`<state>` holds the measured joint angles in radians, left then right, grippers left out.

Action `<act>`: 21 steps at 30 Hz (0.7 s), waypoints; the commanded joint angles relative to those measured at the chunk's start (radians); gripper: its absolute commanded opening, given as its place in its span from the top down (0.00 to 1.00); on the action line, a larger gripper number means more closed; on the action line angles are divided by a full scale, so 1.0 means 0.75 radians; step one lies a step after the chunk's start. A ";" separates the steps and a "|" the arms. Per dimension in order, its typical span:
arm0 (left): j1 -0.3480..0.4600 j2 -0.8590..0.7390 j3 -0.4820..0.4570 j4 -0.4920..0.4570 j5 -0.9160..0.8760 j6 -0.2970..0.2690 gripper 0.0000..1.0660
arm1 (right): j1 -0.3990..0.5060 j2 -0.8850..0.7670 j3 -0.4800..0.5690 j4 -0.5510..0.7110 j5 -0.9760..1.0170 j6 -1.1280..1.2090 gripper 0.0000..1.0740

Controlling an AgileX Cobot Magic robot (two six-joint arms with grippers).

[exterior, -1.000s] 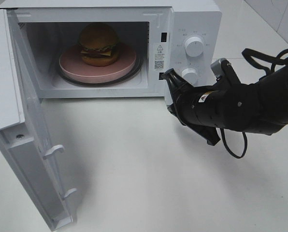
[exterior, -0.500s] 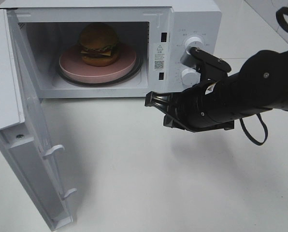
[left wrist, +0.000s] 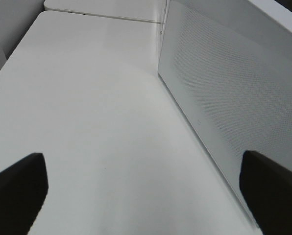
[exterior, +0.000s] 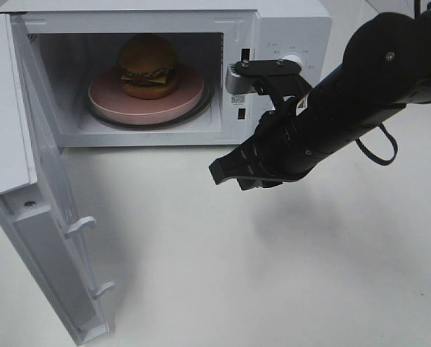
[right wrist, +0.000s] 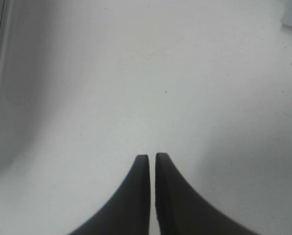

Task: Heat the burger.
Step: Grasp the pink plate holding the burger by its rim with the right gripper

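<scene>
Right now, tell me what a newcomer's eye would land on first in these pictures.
The white microwave at the back stands with its door swung wide open to the left, and inside it the burger sits on a pink plate. In front of the microwave, the black right gripper hangs shut and empty above the white table.

A robotics test bench staged as a kitchen: a white microwave stands with its door open on a plain white table. Inside the microwave a burger sits on a pink plate, and a black robot arm hangs just in front.
</scene>
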<state>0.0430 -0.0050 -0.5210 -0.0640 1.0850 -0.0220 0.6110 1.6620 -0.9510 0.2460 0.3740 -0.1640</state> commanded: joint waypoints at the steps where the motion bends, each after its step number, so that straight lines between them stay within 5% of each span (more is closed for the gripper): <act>1: 0.000 -0.012 0.004 0.000 -0.019 0.001 0.06 | -0.005 -0.009 -0.047 -0.015 0.097 -0.313 0.97; 13: 0.000 -0.012 0.004 0.000 -0.019 0.001 0.06 | -0.005 -0.009 -0.088 -0.047 0.184 -1.257 0.96; 21: 0.000 -0.012 0.004 0.000 -0.019 0.001 0.06 | -0.001 -0.009 -0.089 -0.320 0.235 -1.363 0.96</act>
<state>0.0430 -0.0050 -0.5210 -0.0640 1.0850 -0.0220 0.6110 1.6620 -1.0100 0.0830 0.5280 -1.1620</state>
